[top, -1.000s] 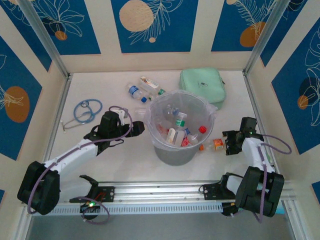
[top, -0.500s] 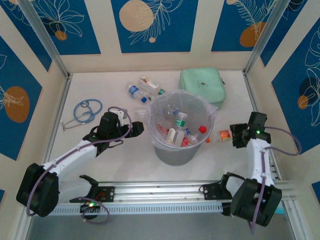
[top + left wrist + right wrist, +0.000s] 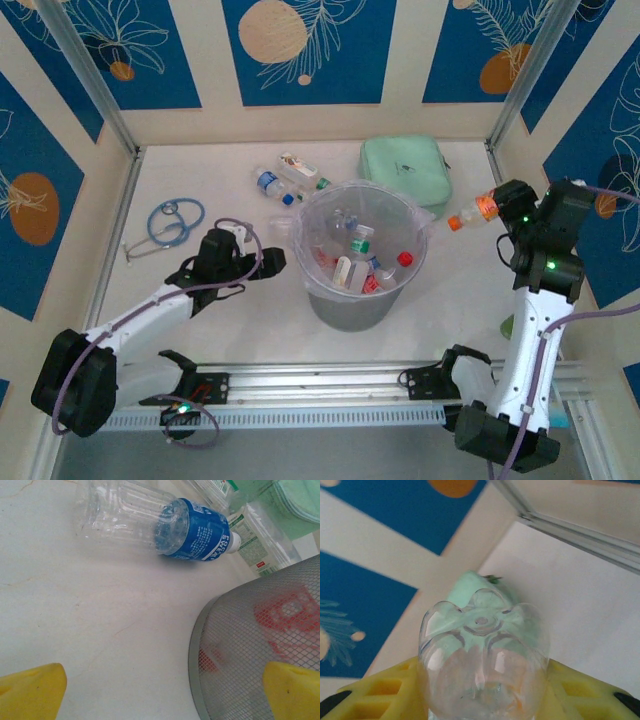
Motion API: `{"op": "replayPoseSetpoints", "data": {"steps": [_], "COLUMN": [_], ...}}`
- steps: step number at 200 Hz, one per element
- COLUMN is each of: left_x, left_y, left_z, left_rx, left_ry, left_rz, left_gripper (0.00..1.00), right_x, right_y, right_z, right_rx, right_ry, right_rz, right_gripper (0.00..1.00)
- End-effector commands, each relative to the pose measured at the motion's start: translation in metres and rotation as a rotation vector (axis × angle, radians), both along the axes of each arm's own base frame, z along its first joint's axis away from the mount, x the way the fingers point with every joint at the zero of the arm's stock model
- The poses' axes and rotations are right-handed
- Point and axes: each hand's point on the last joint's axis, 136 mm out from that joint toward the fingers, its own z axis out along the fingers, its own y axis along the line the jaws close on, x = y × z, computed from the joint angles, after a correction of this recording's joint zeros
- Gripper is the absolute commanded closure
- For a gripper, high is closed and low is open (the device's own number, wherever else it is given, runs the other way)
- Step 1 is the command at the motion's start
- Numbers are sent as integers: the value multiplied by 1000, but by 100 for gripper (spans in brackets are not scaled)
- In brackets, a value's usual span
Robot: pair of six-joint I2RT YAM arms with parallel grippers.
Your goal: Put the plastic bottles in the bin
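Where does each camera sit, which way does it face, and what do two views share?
Top external: above and behind the arm bases, looking down on the table; the left gripper and right gripper show.
Left wrist: low beside the bin, facing the blue-label bottle; own yellow fingertips at the bottom corners.
Right wrist: up in the air, facing the mint pouch and corner wall; own fingers clamp the orange-label bottle.
Shared: top and left wrist both show bin and blue-label bottle.

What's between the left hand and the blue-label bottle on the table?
Nothing: in the left wrist view, bare table runs from the left hand to the blue-label bottle; the bin stands off to one side.
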Motion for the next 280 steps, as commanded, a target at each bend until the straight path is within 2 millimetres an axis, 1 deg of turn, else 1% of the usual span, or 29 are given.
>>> {"op": "replayPoseSetpoints", "data": {"steps": [1, 12, 23, 36, 51, 60, 76, 84, 98, 120, 139, 158, 178, 203, 232, 248, 265, 280], "left_x": [1, 1, 0, 0, 1, 2, 3, 4, 5, 7, 11, 13, 14, 13, 12, 12, 13, 14], "left_y": [6, 7, 8, 10, 15, 17, 25, 31, 40, 49, 48, 44, 43, 44, 44, 43, 42, 41], "left_z": [3, 3, 2, 2, 2, 1, 0, -2, -5, -8, -8, -8, -11, -16, -19, -20, -22, -23], "left_rx": [-6, -5, -4, -6, -9, -11, -7, -3, 0, -14, -35, -59, -78, -82, -79, -77, -78, -81], "left_ry": [-16, -15, -12, -7, 6, 13, 28, 38, 58, 80, 81, 83, 92, 104, 96, 94, 97, 100], "left_rz": [28, 32, 40, 57, 91, 115, 173, 211, 279, 357, 370, 368, 378, 389, 376, 371, 365, 361], "left_gripper": [0, 0, 0, 0, 0, 1, 1, 2, 2, 3, 3, 2, 3, 2, 1, 1, 1, 1], "right_x": [8, 11, 13, 13, 11, 9, 3, -1, -11, -22, -30, -34, -33, -32, -34, -32, -29, -27], "right_y": [42, 67, 92, 127, 162, 182, 214, 228, 252, 278, 296, 307, 314, 316, 320, 320, 320, 320], "right_z": [50, 64, 73, 82, 85, 83, 73, 64, 42, 2, -32, -60, -87, -119, -146, -160, -170, -174], "right_rx": [-70, -78, -112, -169, -208, -218, -223, -221, -234, -279, -286, -282, -220, -163, -75, -22, 22, 56], "right_ry": [-127, -147, -154, -177, -182, -176, -145, -114, -45, 74, 159, 216, 261, 342, 420, 483, 534, 557], "right_rz": [242, 357, 463, 602, 750, 841, 998, 1068, 1185, 1301, 1367, 1395, 1393, 1362, 1318, 1257, 1187, 1132], "right_gripper": [100, 100, 100, 100, 100, 100, 100, 100, 100, 100, 100, 100, 100, 100, 100, 100, 100, 100]}}
